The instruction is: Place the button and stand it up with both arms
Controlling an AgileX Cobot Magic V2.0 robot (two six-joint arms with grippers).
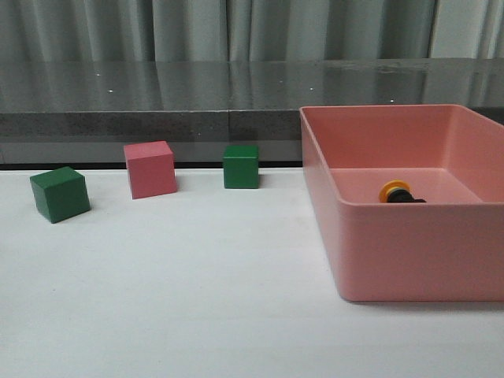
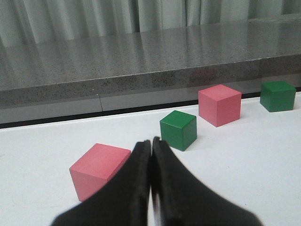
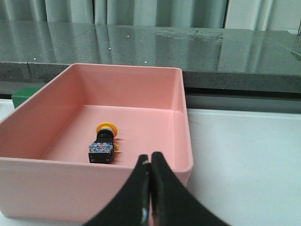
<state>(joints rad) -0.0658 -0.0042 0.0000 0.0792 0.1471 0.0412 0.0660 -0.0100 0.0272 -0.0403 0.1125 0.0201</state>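
Observation:
The button [image 1: 398, 194] lies on its side inside the pink bin [image 1: 409, 260] at the right; only its yellow cap and black collar show in the front view. In the right wrist view the button [image 3: 104, 143] shows its yellow cap, black collar and blue-clear base on the bin floor [image 3: 141, 127]. My right gripper [image 3: 150, 160] is shut and empty, in front of the bin's near wall. My left gripper [image 2: 151, 143] is shut and empty, low over the white table near a pink cube [image 2: 99, 169]. Neither arm shows in the front view.
On the white table stand a green cube [image 1: 60, 194], a pink cube [image 1: 150, 168] and another green cube [image 1: 240, 166]. The left wrist view shows green cubes [image 2: 178, 130] [image 2: 278, 95] and another pink cube [image 2: 219, 104]. A grey ledge [image 1: 157, 118] runs behind the table.

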